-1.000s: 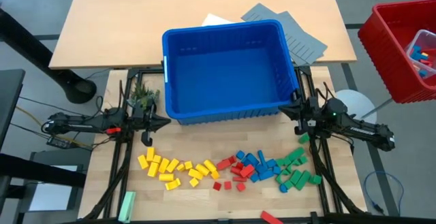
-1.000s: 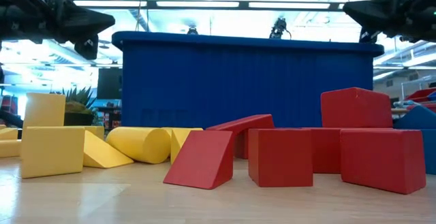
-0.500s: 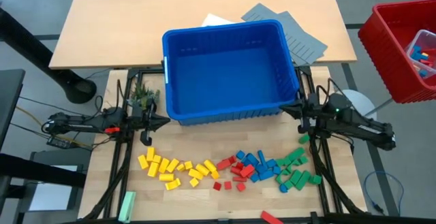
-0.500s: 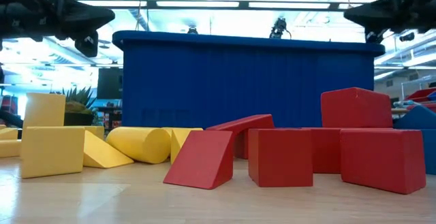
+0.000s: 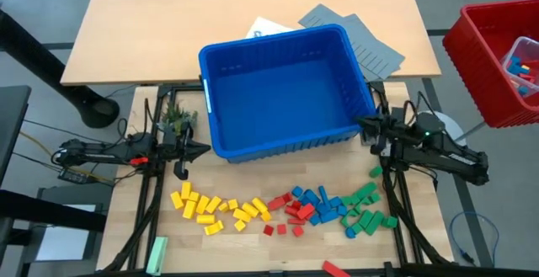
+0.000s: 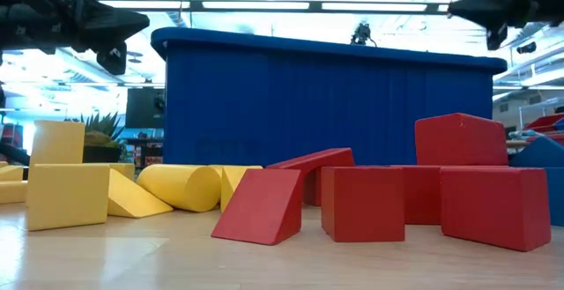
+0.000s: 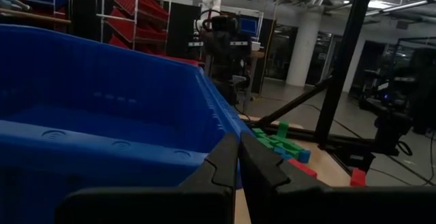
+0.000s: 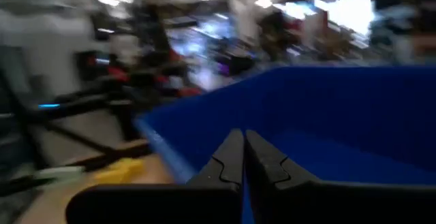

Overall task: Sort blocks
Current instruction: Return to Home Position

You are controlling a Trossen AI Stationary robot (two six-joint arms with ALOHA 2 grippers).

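Note:
The blocks lie in a row near the table's front edge: yellow (image 5: pixel 215 208), red (image 5: pixel 290 210), blue (image 5: pixel 320 203), green (image 5: pixel 366 210). The low view shows yellow (image 6: pixel 70 193) and red ones (image 6: pixel 397 197) close up. Behind them stands the big blue bin (image 5: pixel 286 87), slightly askew. My left gripper (image 5: pixel 205 150) is shut, level, with its tip at the bin's near left corner (image 7: pixel 204 81). My right gripper (image 5: pixel 362 125) is shut, level, with its tip at the bin's near right corner. Both hang high above the blocks, the left (image 6: pixel 141 21) and the right (image 6: pixel 454 10). My left gripper points level from the table's left at the bin's near left corner (image 5: pixel 214 146); I cannot tell whether it touches. My right gripper has its shut fingertips (image 8: pixel 235 142) against the rim at the bin's near right corner (image 5: pixel 369 119), coming level from the table's right. The bin rests on the table.
A red crate (image 5: pixel 497 58) with a few blocks stands off the table's right side. Grey ridged panels (image 5: pixel 358 37) and white paper (image 5: pixel 269 26) lie behind the bin. A pale green bar (image 5: pixel 157 250) and a lone red block (image 5: pixel 335 269) lie at the front edge.
My right gripper, still shut, has risen and gone a little toward the far edge along the bin's near right corner. The bin has turned slightly on the table: its near right corner went toward the far edge, its near left corner toward the front.

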